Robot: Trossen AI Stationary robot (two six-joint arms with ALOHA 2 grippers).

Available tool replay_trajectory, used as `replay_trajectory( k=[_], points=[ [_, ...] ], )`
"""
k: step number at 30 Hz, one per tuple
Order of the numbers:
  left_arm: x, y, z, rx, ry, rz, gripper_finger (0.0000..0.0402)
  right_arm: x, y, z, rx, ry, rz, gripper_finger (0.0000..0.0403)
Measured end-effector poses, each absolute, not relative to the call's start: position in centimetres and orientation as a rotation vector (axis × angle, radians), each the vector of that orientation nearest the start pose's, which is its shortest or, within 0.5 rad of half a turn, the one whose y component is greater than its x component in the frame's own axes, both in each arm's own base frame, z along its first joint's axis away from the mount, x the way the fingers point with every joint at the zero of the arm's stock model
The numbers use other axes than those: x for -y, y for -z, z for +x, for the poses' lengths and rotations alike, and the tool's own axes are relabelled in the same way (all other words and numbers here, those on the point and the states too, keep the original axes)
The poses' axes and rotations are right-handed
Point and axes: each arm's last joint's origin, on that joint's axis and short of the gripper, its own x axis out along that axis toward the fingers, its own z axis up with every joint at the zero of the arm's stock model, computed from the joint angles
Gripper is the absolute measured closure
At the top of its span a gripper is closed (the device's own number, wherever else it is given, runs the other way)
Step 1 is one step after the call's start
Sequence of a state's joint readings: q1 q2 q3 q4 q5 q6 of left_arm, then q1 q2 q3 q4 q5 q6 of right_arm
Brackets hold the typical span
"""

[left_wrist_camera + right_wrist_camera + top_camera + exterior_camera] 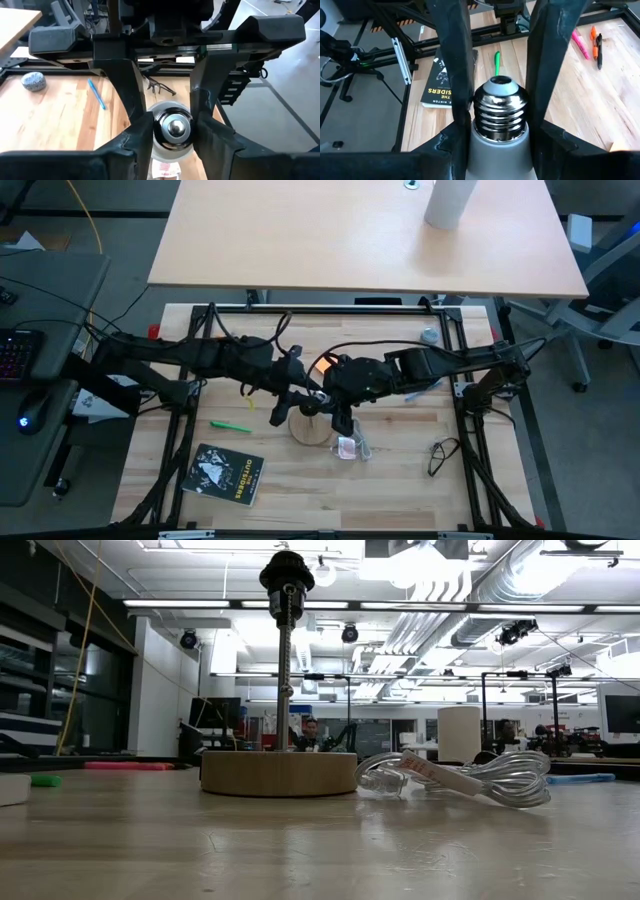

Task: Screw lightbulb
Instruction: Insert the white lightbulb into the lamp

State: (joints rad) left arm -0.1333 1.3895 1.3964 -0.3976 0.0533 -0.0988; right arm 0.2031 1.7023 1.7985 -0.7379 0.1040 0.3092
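Observation:
The lightbulb (500, 107), white with a silver threaded base, hangs in the air between my two grippers, over the middle of the table. Its base points toward the left arm. My right gripper (500, 147) is shut on the white body. My left gripper (174, 134) is shut on the base. Below them stands the lamp: a tan wooden disc (308, 430) flat on the table, with an upright rod and a black socket (287, 570) on top. In the high view the arms hide most of the bulb. My left gripper pinches the bulb's threaded base (159, 131) between its two fingers, one on each side. It comes from the table's left, slanting a little downward. The bulb is clear of the table and the lamp. My right gripper pinches the bulb's white body (492, 150) just behind the thread, between its two fingers. It comes from the table's right, slanting downward, and lies along the bulb's axis. The bulb's base sticks out beyond its fingertips.
A see-through packet (470, 778) lies right of the disc. A dark book (228, 473) and a green pen (232, 425) lie near left, glasses (440, 452) near right. An orange note (322, 363) and a grey ball (430, 335) lie farther back.

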Motion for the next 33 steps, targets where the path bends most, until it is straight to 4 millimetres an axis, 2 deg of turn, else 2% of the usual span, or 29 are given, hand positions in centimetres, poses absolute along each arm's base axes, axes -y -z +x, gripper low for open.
replay_trajectory(
  k=[6, 14, 21, 24, 27, 30, 33],
  points=[
    [4.2, -38.8, 30.3, -0.399, 0.152, -0.072, 0.0318, -7.2, -39.0, 36.3, -0.645, 0.003, 0.199, 0.0244],
    [4.2, -38.7, 30.2, -0.416, 0.147, -0.069, 0.0318, -7.2, -39.0, 36.3, -0.649, -0.007, 0.165, 0.0244],
    [3.7, -39.4, 29.5, -0.393, 0.118, -0.05, 0.0318, -7.0, -39.5, 35.7, -0.622, 0.079, 0.105, 0.0242],
    [3.5, -39.3, 29.4, -0.403, 0.108, -0.059, 0.0318, -6.9, -39.5, 35.6, -0.632, 0.087, 0.094, 0.0221],
    [3.5, -39.2, 29.3, -0.42, 0.101, -0.06, 0.0318, -6.8, -39.6, 35.4, -0.637, 0.105, 0.077, 0.0184],
    [3.4, -39.2, 29.1, -0.429, 0.072, -0.052, 0.0318, -6.9, -39.8, 35.2, -0.627, 0.139, 0.018, 0.0152],
    [3.1, -39.5, 28.6, -0.418, 0.035, -0.019, 0.0318, -7.1, -40.4, 34.7, -0.623, 0.189, -0.06, 0.0136]
  ],
)
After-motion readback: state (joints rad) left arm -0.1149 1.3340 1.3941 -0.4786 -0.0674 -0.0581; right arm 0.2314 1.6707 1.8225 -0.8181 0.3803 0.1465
